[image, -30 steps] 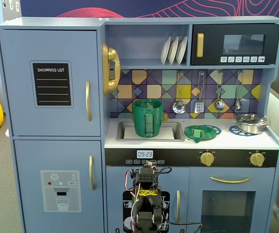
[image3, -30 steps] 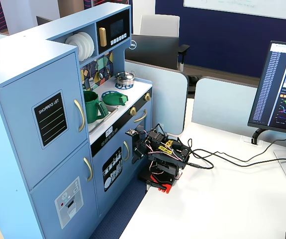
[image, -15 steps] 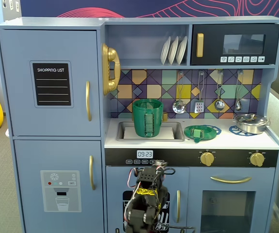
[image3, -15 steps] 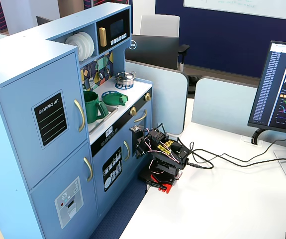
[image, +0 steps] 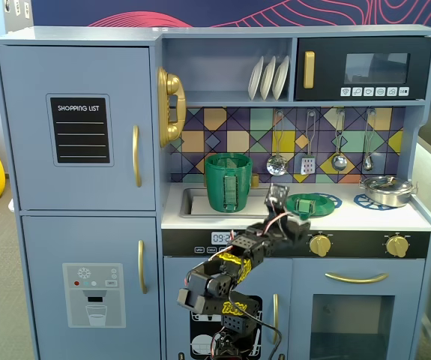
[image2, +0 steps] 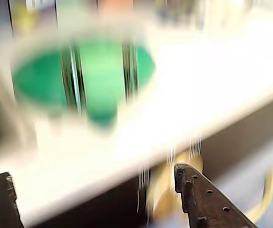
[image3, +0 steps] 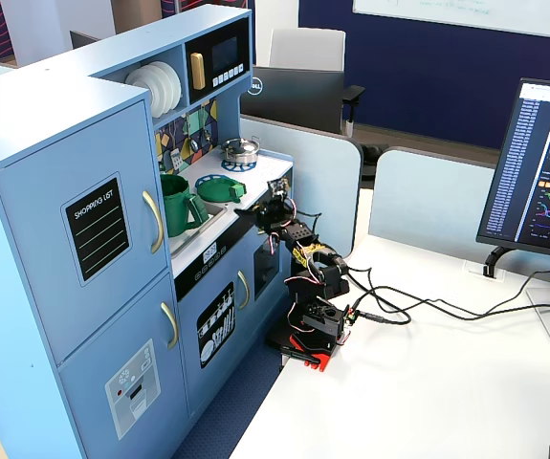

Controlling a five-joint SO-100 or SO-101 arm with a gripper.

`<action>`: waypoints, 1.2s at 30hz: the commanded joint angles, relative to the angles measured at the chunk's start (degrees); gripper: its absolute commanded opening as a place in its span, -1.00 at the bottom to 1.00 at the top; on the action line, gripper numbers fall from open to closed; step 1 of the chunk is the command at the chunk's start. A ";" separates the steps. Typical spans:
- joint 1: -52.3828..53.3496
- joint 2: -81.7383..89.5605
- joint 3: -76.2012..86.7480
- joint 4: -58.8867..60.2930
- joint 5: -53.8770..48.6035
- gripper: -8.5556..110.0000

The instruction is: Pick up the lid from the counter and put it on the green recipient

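My claw [image: 276, 196], fingers apart and empty, hovers just left of the lid [image: 309, 204]; wrist view blurred, probably lid ahead-left.

A blue toy kitchen [image3: 83, 239] stood beside a white desk surface [image3: 447, 382]; a monitor [image3: 542, 172] sat at the right, with dark-blue walls [image3: 428, 67] far behind.

Raised arm [image: 234, 266], fingers [image2: 200, 199] parted.
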 commanded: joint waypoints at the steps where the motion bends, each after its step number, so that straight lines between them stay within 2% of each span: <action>1: 1.14 -3.52 -9.14 -2.64 1.14 -0.20; 14: 0.09 -24.52 -24.87 -7.29 0.62 -0.24; 32: -3.96 -39.90 -34.63 -10.46 -1.41 -0.34; 34: -4.39 -40.61 -34.72 -11.07 -2.20 -0.50; 36: -5.36 -40.69 -34.01 -11.69 -3.43 -0.86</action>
